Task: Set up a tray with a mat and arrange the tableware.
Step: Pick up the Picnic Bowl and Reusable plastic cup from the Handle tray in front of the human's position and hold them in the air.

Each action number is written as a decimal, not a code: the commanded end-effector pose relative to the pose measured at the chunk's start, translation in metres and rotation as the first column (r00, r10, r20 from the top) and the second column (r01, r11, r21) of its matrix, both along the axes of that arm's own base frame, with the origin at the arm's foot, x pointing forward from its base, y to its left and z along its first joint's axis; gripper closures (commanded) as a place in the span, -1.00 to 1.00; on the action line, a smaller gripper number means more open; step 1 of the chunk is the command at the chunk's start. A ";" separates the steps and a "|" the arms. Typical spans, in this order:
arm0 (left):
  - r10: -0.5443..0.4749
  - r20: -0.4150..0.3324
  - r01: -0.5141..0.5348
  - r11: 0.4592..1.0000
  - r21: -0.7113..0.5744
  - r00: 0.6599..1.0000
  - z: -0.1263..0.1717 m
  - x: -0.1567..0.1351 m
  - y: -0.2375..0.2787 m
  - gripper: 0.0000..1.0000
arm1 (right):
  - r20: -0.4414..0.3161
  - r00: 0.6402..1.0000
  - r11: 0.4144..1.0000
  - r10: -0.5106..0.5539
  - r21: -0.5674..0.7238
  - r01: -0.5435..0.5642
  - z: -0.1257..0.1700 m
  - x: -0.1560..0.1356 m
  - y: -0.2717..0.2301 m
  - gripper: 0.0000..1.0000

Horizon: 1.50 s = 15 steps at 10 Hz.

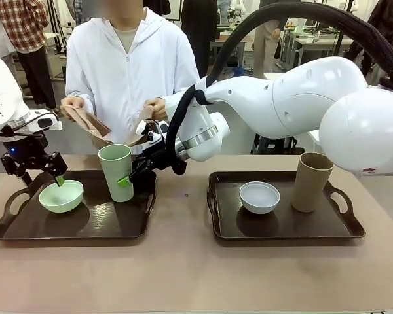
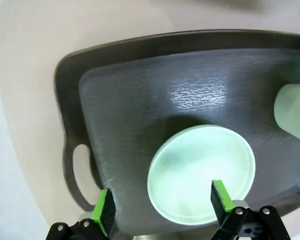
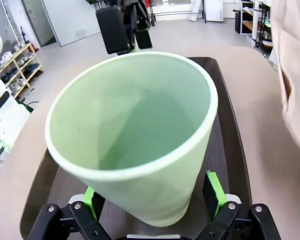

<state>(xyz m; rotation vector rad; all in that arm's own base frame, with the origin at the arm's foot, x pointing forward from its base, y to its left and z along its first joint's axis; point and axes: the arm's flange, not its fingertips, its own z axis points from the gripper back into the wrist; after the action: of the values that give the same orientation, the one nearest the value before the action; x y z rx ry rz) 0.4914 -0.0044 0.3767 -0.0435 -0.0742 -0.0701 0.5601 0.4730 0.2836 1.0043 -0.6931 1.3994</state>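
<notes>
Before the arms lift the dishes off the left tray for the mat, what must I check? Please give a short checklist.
1. Fingers of the right gripper straddle the pale green cup: ok.
2. Firm contact on that cup: cannot tell.
3. The left gripper is open over the mint green bowl: ok.
4. Bowl rim gripped: not ok, the fingers stand apart.
5. The mat is in the person's hands, off the left tray: ok.
</notes>
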 end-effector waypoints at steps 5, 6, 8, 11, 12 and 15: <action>0.088 -0.056 -0.087 0.996 0.014 0.995 -0.023 0.029 0.010 -1.00 | -0.001 1.000 0.999 0.009 0.045 -0.009 -0.014 0.005 0.023 -1.00; 0.097 -0.061 -0.098 0.995 0.000 0.993 -0.027 0.032 0.013 -1.00 | -0.006 1.000 0.999 -0.012 0.034 0.013 -0.016 0.005 0.026 -1.00; 0.102 -0.096 -0.104 0.995 -0.008 0.990 -0.035 0.034 0.015 -1.00 | -0.002 1.000 0.999 -0.019 0.031 0.019 -0.016 0.005 0.026 -1.00; 0.068 -0.127 -0.073 0.997 -0.039 0.990 -0.033 0.031 0.012 1.00 | -0.008 1.000 0.999 0.004 0.033 -0.003 -0.016 0.005 0.024 1.00; 0.062 -0.134 -0.068 0.997 -0.040 0.989 -0.031 0.029 0.011 0.19 | -0.008 1.000 0.999 0.004 0.034 -0.004 -0.017 0.005 0.024 1.00; 0.060 -0.135 -0.065 0.998 -0.028 0.989 -0.031 0.027 0.010 1.00 | -0.008 1.000 1.000 0.004 0.029 -0.003 -0.017 0.005 0.022 0.55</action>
<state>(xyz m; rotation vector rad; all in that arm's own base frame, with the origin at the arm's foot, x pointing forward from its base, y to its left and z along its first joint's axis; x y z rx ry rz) 0.5193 0.0053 0.3411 -0.0664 0.0505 -0.0031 0.5625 0.4954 0.2675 1.0327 -0.7058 1.3918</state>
